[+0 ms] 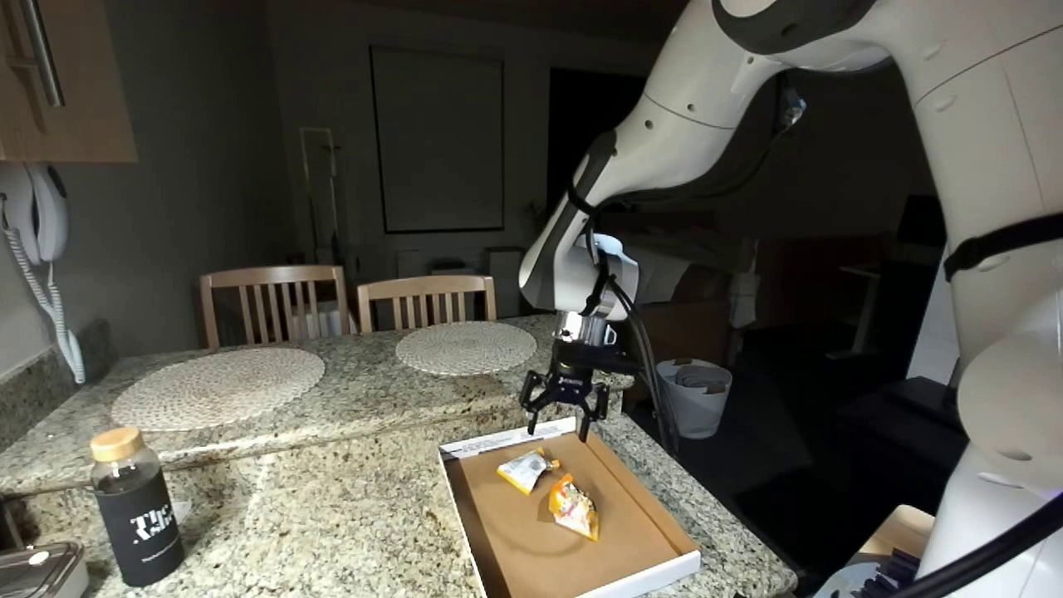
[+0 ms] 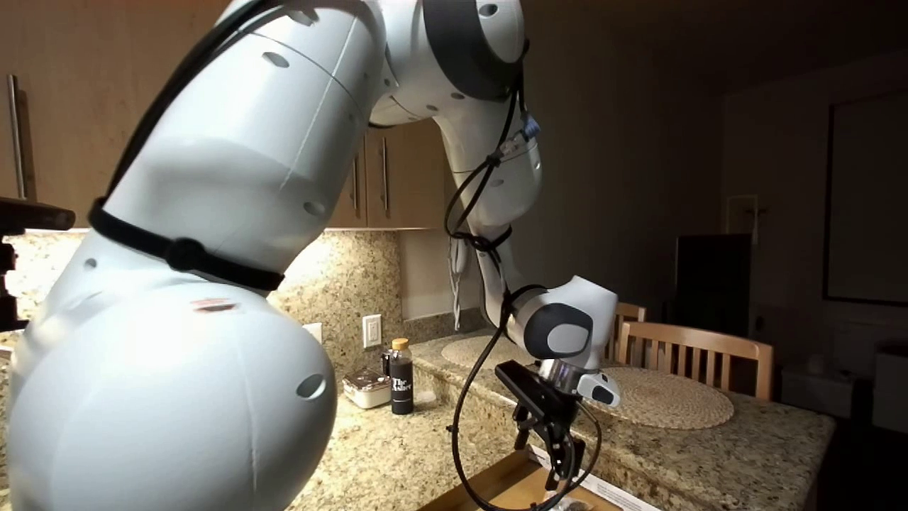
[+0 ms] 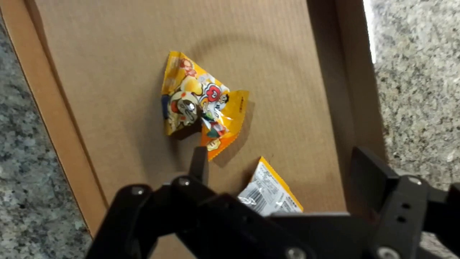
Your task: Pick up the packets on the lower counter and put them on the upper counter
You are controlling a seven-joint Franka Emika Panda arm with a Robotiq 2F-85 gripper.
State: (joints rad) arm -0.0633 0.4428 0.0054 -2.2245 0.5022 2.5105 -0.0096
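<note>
Two packets lie apart in a shallow cardboard box (image 1: 531, 573) on the lower granite counter (image 1: 365, 507). The orange and yellow printed packet (image 1: 573, 508) lies near the box's middle; it also shows in the wrist view (image 3: 196, 97). The packet with its white printed side up (image 1: 523, 471) lies nearer the upper counter (image 1: 357, 407). In the wrist view this white packet (image 3: 267, 192) is partly hidden behind the gripper. My gripper (image 1: 558, 430) is open and empty above the box's far end. Its fingers stand wide apart in the wrist view (image 3: 280, 158).
Two round woven placemats (image 1: 220, 388) (image 1: 467, 347) lie on the upper counter, with chairs (image 1: 428, 301) behind. A step wall rises between the counters. A dark bottle (image 1: 139, 519) and a lidded container (image 1: 41, 569) stand on the lower counter. The box has raised side walls.
</note>
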